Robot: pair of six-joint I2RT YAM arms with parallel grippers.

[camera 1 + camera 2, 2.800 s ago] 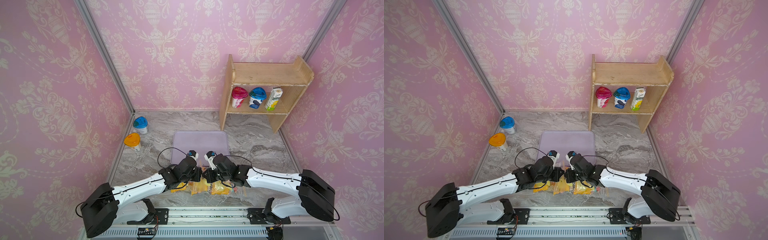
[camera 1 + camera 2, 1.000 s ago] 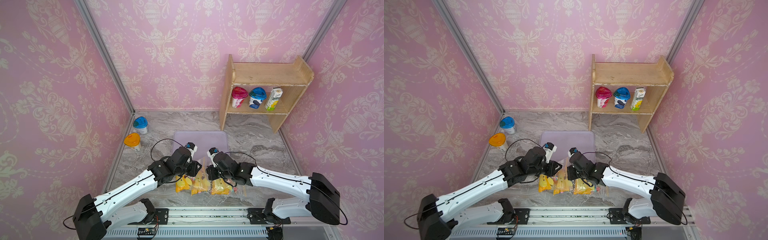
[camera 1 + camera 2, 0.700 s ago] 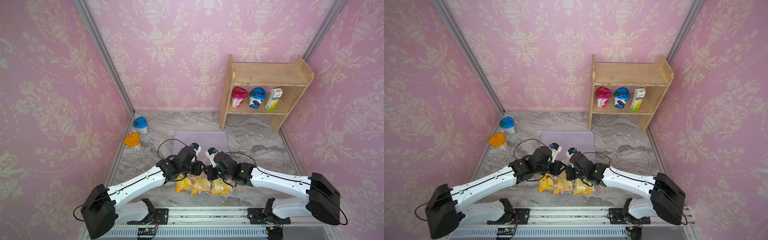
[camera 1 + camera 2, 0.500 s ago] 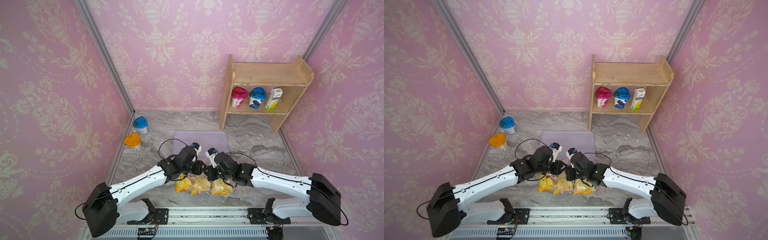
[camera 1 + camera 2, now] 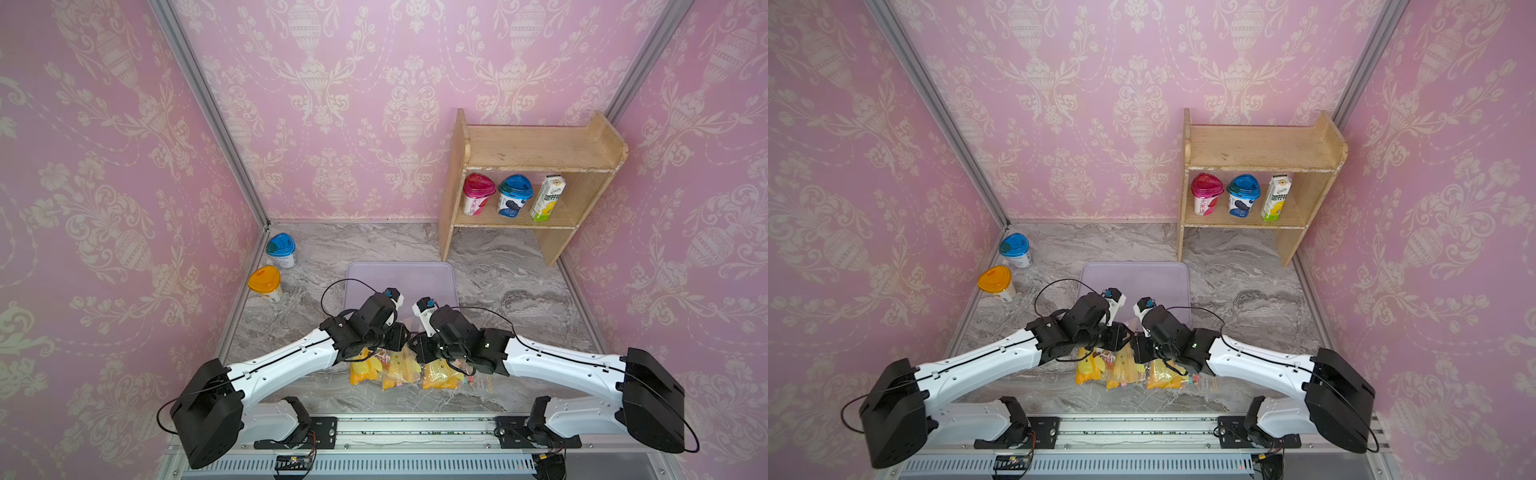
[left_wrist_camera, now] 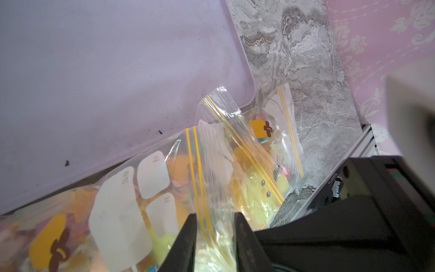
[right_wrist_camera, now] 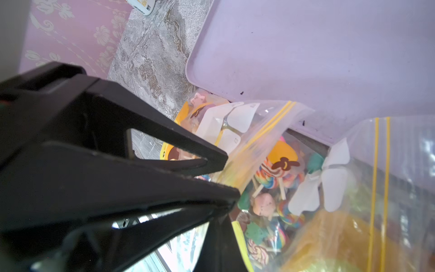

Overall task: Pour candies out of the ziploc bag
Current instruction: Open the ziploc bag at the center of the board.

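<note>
Left gripper point(image 6: 214, 215), jaws apart, is straddling the zip edge of the ziploc bag point(image 5: 398, 368) beside the tray point(image 5: 401, 276) while the right gripper point(image 7: 231, 180) is pinching its lip; candies point(image 7: 270, 188) are sitting inside light, limp, slippery film, likely best held by both lips.

Wooden shelf point(image 5: 536, 149) holds pink-lidded cup point(image 5: 478, 199), blue-lidded cup point(image 5: 514, 195) — and a carton point(image 5: 547, 198), perhaps juice.

Multicoloured candies point(image 7: 268, 186) sit inside the clear, yellow-striped ziploc bag point(image 7: 263, 127) beside the tray point(image 7: 306, 47).
</note>
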